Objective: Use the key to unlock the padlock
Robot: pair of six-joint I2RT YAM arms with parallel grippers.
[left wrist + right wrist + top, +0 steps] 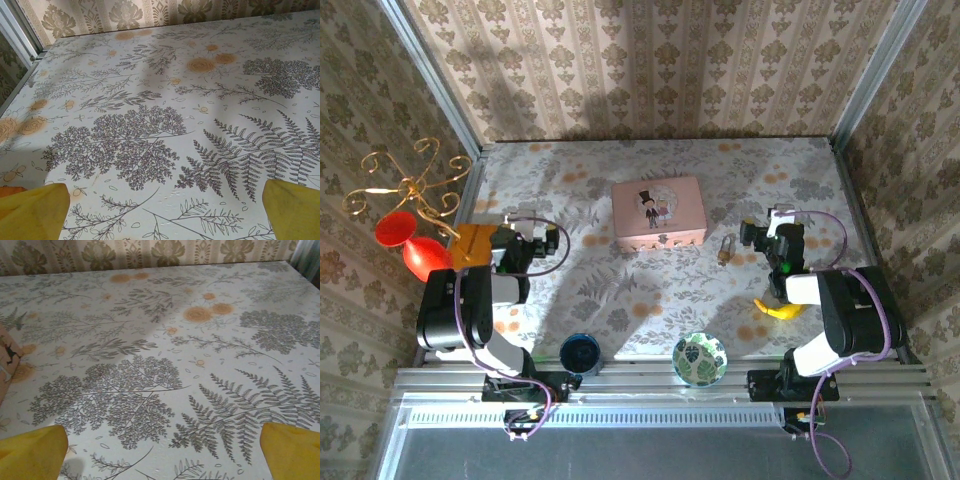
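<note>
Spread wide apart, holding nothing, the left gripper (pixel 160 215) and right gripper (pixel 160 455) are seen above the fern-patterned table (pixel 620 300). At overhead centre a pink rectangular box (pixel 658 212) is set; the tiny brass-and-silver metal padlock (pixel 725 248) lies just right of it.

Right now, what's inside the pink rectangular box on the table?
The pink rectangular box is closed, so its contents are covered. Only its lid shows, printed with a small cartoon couple, and nothing is resting on it.
</note>
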